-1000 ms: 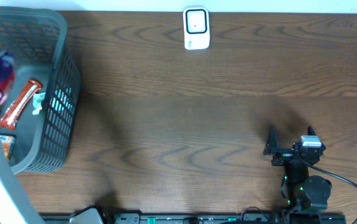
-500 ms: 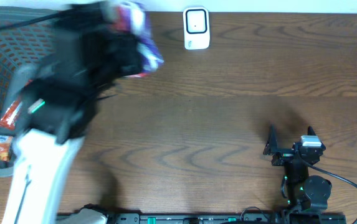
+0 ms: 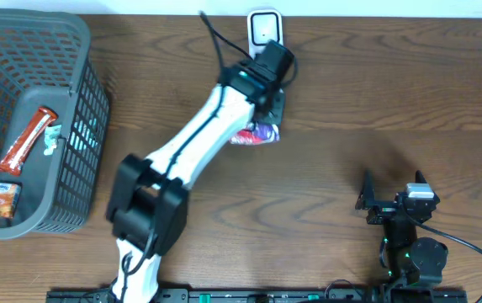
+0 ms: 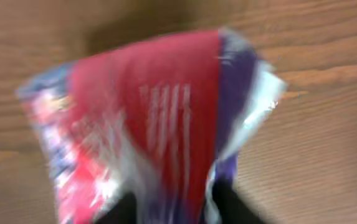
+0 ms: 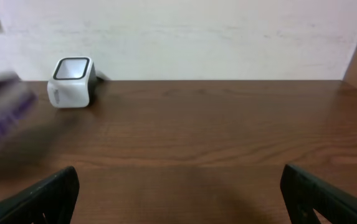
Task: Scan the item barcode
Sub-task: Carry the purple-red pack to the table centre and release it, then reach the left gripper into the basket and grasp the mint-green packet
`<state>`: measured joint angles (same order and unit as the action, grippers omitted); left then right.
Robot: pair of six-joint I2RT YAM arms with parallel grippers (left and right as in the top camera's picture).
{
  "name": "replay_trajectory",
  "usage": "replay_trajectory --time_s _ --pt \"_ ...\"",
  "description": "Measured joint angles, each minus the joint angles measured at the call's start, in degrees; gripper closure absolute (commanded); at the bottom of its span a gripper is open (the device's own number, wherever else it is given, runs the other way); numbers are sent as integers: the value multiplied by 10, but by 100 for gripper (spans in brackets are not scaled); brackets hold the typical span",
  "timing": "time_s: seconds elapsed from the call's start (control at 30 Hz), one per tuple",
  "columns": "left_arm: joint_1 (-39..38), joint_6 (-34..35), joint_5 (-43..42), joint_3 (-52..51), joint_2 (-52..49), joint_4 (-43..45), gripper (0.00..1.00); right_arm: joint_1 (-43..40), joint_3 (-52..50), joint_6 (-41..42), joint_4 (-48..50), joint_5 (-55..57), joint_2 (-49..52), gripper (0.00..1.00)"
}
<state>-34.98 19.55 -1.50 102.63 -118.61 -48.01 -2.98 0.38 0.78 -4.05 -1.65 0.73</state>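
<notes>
Packet (image 3: 262,135) now outside basket (image 3: 85,38); snacks (image 3: 26,140) inside

The grey plastic mesh basket (image 3: 85,101) sits far left on the brown wooden tabletop (image 3: 375,101), an orange snack-bar wrapper (image 3: 26,139) and a small orange carton (image 3: 1,200) inside. The white box-shaped scanner (image 3: 262,27) stands mid far edge; the red-and-purple crinkly packet (image 3: 259,135) is just before it (held in my left claw (image 3: 267,109)). My right claw (image 3: 389,192) sits near right.

Mock shop checkout: barcode scanner (image 3: 262,27), shopping basket (image 3: 90,126), wooden table (image 3: 392,101)
</notes>
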Motion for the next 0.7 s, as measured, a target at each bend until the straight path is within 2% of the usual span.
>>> replay_trajectory --time_s 0.03,0.07,0.27,0.4,0.53,0.7 --pt "-2 2 0 -1 -4 0 4 0 0 0 0 0 0 1" --pt "-4 4 0 -1 -5 0 3 0 0 0 0 0 0 1" --pt "7 11 0 24 25 -46 1 0 0 0 0 0 0 1" --pt "44 2 4 56 104 -49 1 0 0 0 0 0 0 1" --pt "134 -2 57 80 234 -62 1 0 0 0 0 0 0 1" --pt "340 13 130 97 352 -111 1 0 0 0 0 0 0 1"
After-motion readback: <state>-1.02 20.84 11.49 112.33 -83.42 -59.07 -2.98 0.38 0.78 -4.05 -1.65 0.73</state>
